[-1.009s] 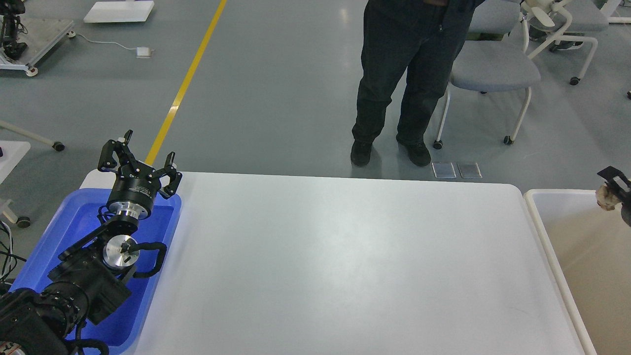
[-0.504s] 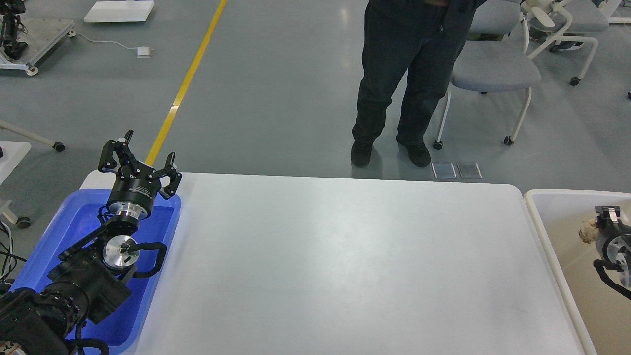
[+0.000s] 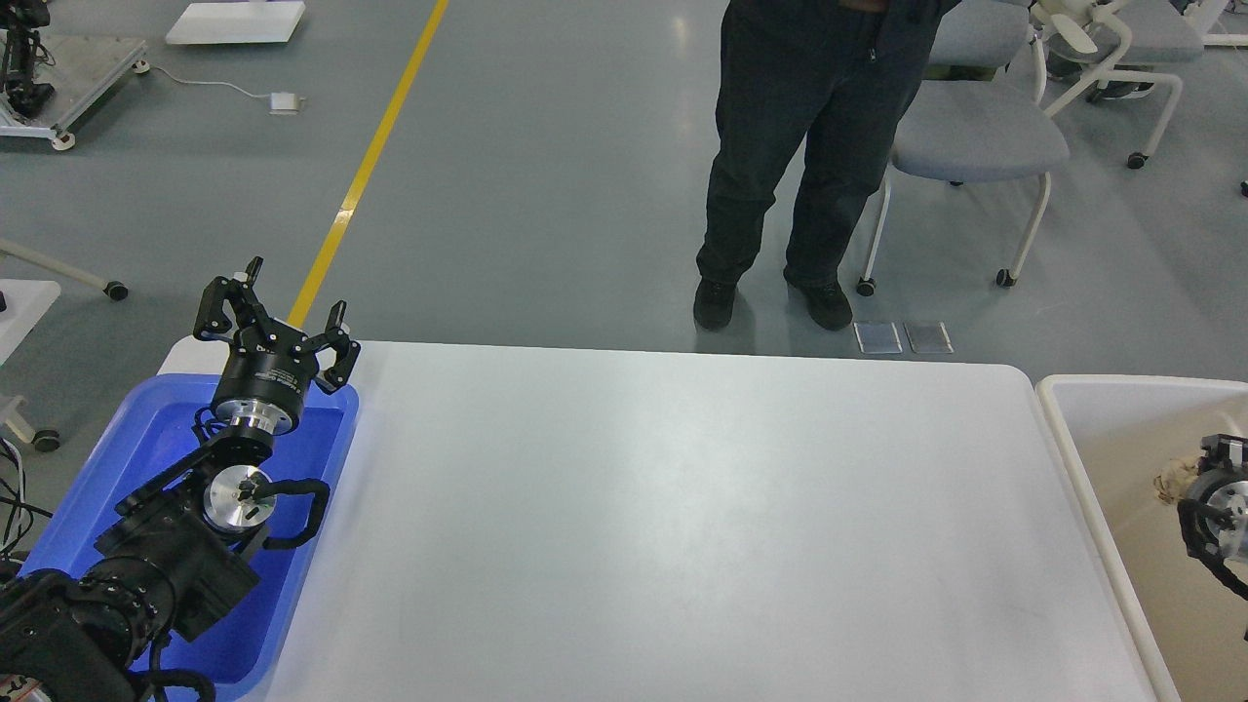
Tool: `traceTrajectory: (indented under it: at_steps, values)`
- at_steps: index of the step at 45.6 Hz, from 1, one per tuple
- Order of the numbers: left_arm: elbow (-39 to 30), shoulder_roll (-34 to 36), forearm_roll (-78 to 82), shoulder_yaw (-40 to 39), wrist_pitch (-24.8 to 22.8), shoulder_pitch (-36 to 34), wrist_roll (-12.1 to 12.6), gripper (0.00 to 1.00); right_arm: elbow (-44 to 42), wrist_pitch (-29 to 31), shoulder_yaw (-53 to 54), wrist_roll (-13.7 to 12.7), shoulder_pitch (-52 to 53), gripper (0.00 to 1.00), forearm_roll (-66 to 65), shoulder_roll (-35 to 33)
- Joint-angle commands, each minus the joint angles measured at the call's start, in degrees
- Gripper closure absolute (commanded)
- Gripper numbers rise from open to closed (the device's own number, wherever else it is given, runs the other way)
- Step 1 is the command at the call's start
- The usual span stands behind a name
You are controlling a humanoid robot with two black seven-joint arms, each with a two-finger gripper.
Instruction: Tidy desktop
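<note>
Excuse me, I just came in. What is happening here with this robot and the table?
The robot is tidying the desktop, and no loose item shows on it. The left gripper hangs open above the far end of the blue tray. The right gripper is over the beige tub with a small pale object at its tip. Whether it grips the object cannot be told. A person stands behind the table.

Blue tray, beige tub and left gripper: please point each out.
blue tray (image 3: 146,444), head view, bare floor of the tray.
beige tub (image 3: 1121,429), head view, bare inner wall.
left gripper (image 3: 278,312), head view, midway between its open fingers.
</note>
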Motion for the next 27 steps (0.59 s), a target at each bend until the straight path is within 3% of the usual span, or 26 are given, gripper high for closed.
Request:
traceTrajectory:
  at_steps: [1,2,27]
  values:
    - [0.00,-0.06,0.00,0.00,0.00,0.00,-0.01,0.00,-0.96,-0.99,2.21,-1.61,-0.07,0.06,2.49,-0.18]
    - [0.00,0.03,0.00,0.00,0.00,0.00,-0.01,0.00,-1.05,-0.90,2.30,-1.70,-0.07,0.00,2.58,-0.18]
    - [0.00,0.03,0.00,0.00,0.00,0.00,-0.01,0.00,-0.88,-0.55,1.77,-0.91,-0.68,0.00,2.67,-0.18]
